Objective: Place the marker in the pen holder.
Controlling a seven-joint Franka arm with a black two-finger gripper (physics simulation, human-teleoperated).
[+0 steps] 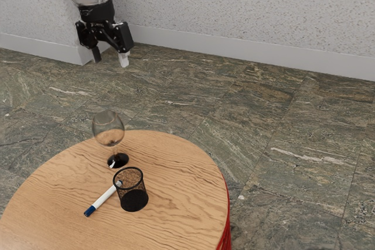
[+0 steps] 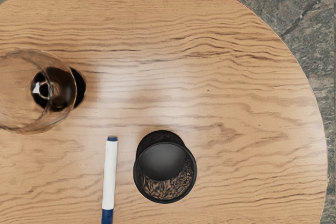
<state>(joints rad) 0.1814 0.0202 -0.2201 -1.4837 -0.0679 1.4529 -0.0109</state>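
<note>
High above and behind the round table, my gripper (image 1: pixel 111 60) hangs open, its two fingertips apart with nothing between them. The marker (image 1: pixel 104 199), white with a blue cap, lies flat on the table beside the black mesh pen holder (image 1: pixel 134 198), which stands upright. In the wrist view the marker (image 2: pixel 109 176) lies a short gap away from the pen holder (image 2: pixel 165 172), and part of its blue cap is cut off by the picture's edge.
A clear wine glass with a dark base (image 1: pixel 118 160) stands upright near the pen holder and marker; the wrist view shows the glass (image 2: pixel 50 90) too. The round wooden table (image 1: pixel 181 168) has a red side.
</note>
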